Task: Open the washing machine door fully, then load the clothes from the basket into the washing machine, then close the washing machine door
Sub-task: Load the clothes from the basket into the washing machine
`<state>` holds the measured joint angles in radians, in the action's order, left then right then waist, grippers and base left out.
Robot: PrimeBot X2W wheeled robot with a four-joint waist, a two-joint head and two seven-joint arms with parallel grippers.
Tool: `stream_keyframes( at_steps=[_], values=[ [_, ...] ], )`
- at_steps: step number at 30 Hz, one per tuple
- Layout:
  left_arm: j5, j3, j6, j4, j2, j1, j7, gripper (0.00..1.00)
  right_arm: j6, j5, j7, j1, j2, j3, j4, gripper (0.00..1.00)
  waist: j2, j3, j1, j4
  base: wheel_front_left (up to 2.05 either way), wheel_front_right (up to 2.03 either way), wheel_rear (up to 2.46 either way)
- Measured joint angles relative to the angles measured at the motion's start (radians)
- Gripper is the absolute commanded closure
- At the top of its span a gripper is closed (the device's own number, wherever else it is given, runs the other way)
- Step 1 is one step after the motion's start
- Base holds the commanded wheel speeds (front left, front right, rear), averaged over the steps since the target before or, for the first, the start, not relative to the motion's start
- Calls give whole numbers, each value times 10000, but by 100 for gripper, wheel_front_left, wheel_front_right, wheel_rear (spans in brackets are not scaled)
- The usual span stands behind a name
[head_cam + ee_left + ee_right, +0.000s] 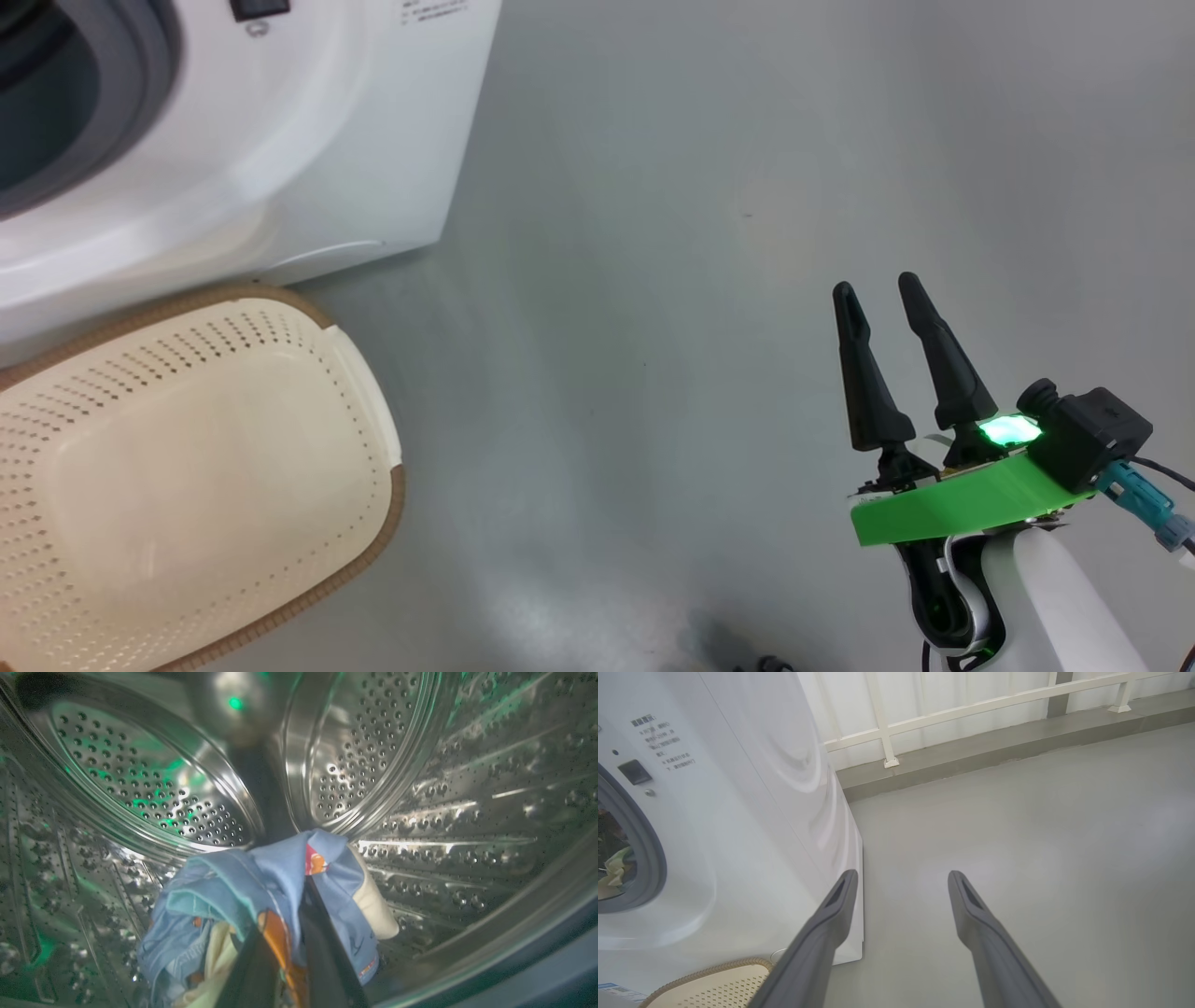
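Left gripper [285, 905] clamped on the clothes [219, 891], bundle bunched round its fingers, deep inside the washing machine [467, 788]. Right gripper [878, 286] spread wide, nothing held; basket [187, 355] well to its left.

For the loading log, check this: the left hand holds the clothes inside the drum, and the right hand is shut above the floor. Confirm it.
Wrong on one point: the right hand is open, fingers apart above the floor, as the right wrist view shows. The left hand does hold the clothes inside the drum.
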<state>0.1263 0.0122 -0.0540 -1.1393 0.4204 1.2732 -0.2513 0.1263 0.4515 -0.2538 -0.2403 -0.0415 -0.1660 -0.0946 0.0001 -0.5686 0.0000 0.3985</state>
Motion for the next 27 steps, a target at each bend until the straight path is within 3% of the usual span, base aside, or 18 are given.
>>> stream_keyframes(
  at_steps=[5, 12, 19, 27],
  values=[
    [-35, -46, 107, 777, 176, -60, -42, 100, 0, 209, 0, -6, 8, 10, 67, 0, 0, -237, 1, 123, 0, 0, 0],
    [-232, 360, 94, -508, 247, -207, 119, 100, 0, 288, 0, -26, 12, -50, 69, 0, -1, -364, 1, 64, 0, 0, 0],
    [-238, 500, 38, -1342, 311, 230, 1346, 100, 0, 353, 0, -66, 13, -192, 88, 0, -1, -410, 0, -23, 0, 0, 0],
    [-309, 696, 568, -1521, 610, 523, 1987, 100, 0, 422, 0, -223, 15, -267, 190, 0, -1, -521, 1, 99, 0, 0, 0]
  ],
)
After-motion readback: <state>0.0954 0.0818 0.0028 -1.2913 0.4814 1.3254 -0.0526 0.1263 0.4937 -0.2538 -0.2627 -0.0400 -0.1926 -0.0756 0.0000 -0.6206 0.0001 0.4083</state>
